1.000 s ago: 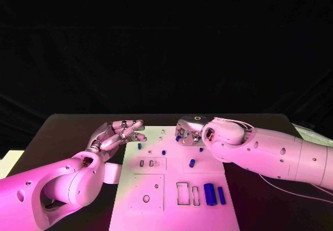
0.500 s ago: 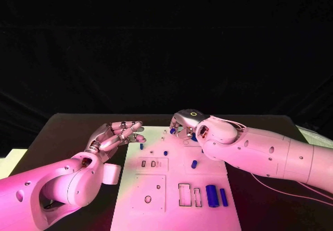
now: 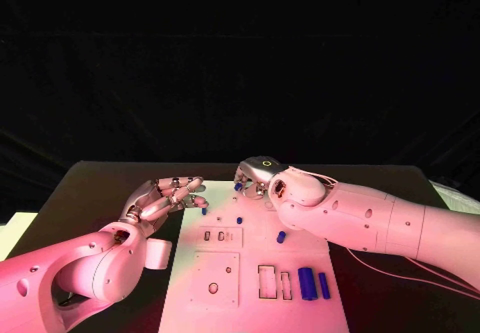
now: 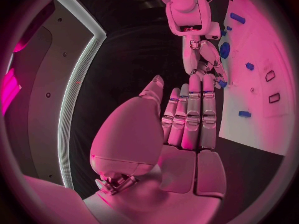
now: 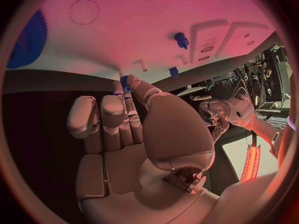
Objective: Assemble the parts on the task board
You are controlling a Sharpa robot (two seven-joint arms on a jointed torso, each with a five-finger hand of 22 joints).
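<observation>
Pinching blue part (image 5: 125,81), right hand (image 3: 256,182); left hand (image 3: 165,198) empty.

Pink light washes everything; background black, task board (image 3: 250,277) glares bright, wrist views fisheye-bent with dark rims.

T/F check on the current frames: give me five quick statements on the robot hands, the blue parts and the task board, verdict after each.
1. The right robot hand pinches a small blue part over the far end of the task board. True.
2. The left robot hand holds a large blue cylinder. False: it holds nothing, fingers apart, beside the board's left edge.
3. Two long blue parts lie side by side near the board's near right corner. True.
4. The task board is flipped on its edge. False: it lies flat on the table.
5. Both robot hands rest on the two long parts. False: both are at the board's far end.
</observation>
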